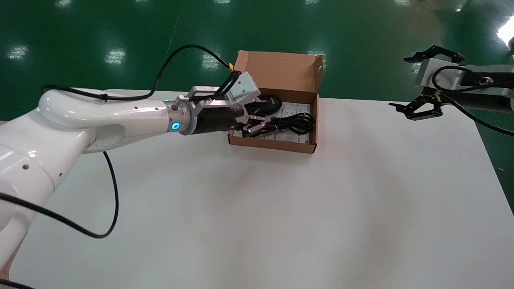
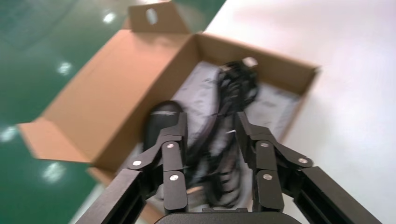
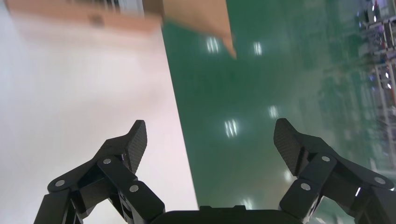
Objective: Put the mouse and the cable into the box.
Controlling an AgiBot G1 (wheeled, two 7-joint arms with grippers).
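Observation:
An open cardboard box (image 1: 273,145) stands at the table's far edge with its lid up. Inside, a black mouse (image 1: 268,104) lies toward the back and a coiled black cable (image 1: 297,122) rests on a white printed sheet (image 1: 299,108). My left gripper (image 1: 256,125) reaches over the box's left end. In the left wrist view the left gripper (image 2: 211,123) is open, and the cable (image 2: 236,84) runs loosely below its fingers over the sheet. The mouse (image 2: 159,116) lies below one finger, close to the box wall (image 2: 116,84). My right gripper (image 1: 397,82) hangs open and holds nothing at the table's far right.
The white table (image 1: 281,220) stretches wide in front of the box. In the right wrist view my right gripper (image 3: 210,135) straddles the table's far edge above the green floor, with a corner of the box (image 3: 196,14) visible farther off.

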